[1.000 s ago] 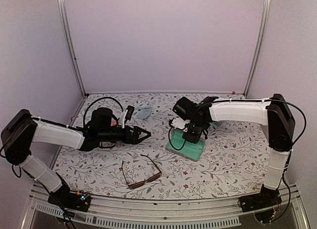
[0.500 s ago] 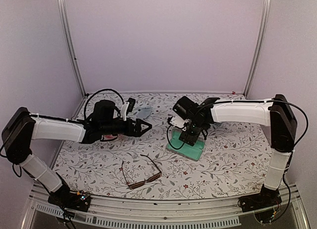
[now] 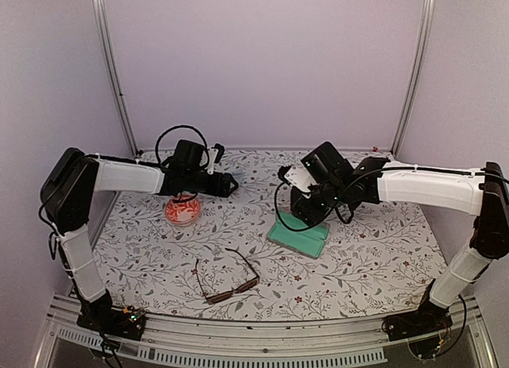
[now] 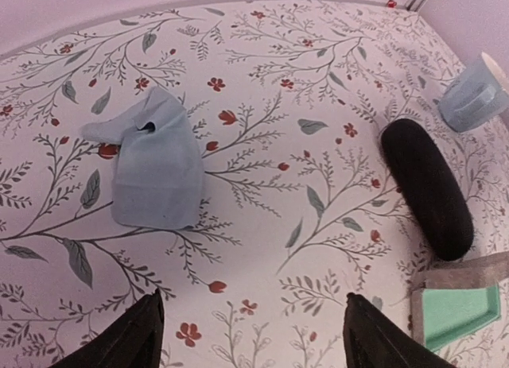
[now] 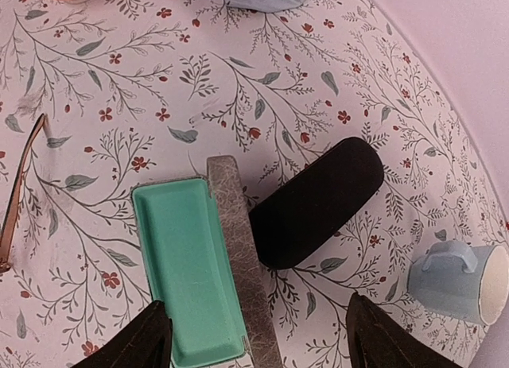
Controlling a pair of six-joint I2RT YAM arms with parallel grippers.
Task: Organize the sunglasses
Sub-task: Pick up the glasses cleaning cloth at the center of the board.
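Observation:
The brown-framed sunglasses (image 3: 227,276) lie unfolded near the table's front; one temple (image 5: 20,193) shows at the left edge of the right wrist view. The pink-red bowl sits at the left, under my left forearm. My left gripper (image 3: 228,184) (image 4: 250,336) hangs open over bare cloth at the back, just short of a blue cloth (image 4: 155,165). My right gripper (image 3: 306,209) (image 5: 258,336) is open above the grey case (image 5: 242,257), which lies open showing its green lining (image 5: 187,265) (image 3: 300,234). The black oval case (image 5: 318,201) (image 4: 425,185) touches the grey lid.
A pale blue mug (image 5: 461,280) (image 4: 473,98) lies on its side at the back right, beyond the black case. Metal posts (image 3: 111,74) and purple walls close in the back and sides. The table's front rail (image 3: 254,352) runs between the arm bases.
My left arm swung toward the back, uncovering the pink-red bowl. My right gripper opened and drew up and back from the grey case.

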